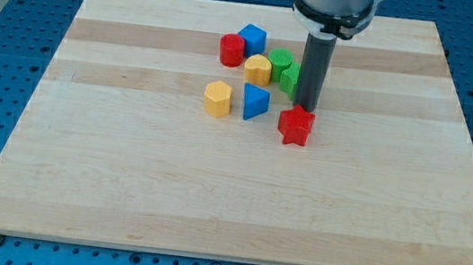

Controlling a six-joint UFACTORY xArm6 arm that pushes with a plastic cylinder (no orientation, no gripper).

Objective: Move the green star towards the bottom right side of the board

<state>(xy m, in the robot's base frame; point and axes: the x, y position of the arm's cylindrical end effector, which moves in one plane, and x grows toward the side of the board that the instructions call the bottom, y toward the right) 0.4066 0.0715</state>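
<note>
While my tip (306,109) is resting on the desk (122,182), it is standing just at the view's right of the green star (289,78), partly hiding it, and just above the red star (295,125). There is no hand on this arm, only the bare rod, so nothing is opening, closing or gripping. The green star is sitting near the top middle of the desk, with a green block (280,65) touching it behind and a yellow block (258,69) just to its left. Further out are lying a blue block (255,102), a yellow hexagon (217,98), a red cylinder (231,50) and a blue cube (252,38). The star is looking light, stiff and likely to slide easily, though its points may be making it spin; I judge the push should be landing on its upper-left side, squarely between two points.
</note>
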